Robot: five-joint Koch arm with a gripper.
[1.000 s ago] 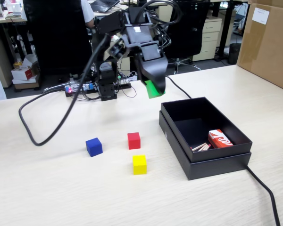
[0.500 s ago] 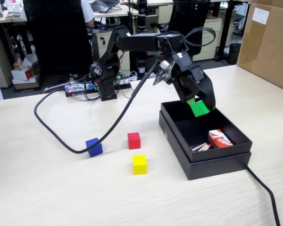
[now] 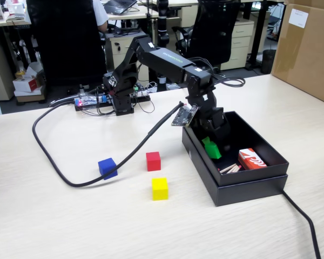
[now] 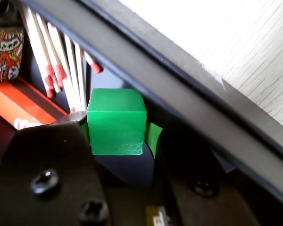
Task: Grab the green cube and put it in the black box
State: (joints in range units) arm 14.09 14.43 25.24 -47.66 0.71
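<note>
In the fixed view, nearest on the surface [image 3: 54, 216] is the yellow cube [image 3: 160, 189], then the red cube [image 3: 153, 161] and the blue cube [image 3: 107, 168], all outside the box [image 3: 248, 186] w/ a cable lying among them. Inside the box, at its near end, lie a red carton [image 3: 251, 159] and some matches [image 4: 61, 70]. Farther in, the gripper [image 4: 118, 123] reaches down past the rim, pinching the green cube [image 4: 116, 121] betw. its two jaws. The cube is thus inside the box, low, near the left wall; if it touches the floor I cannot tell. My guess: the next move is only to release, since the cube sits directly under the gripper and over the box floor.
</note>
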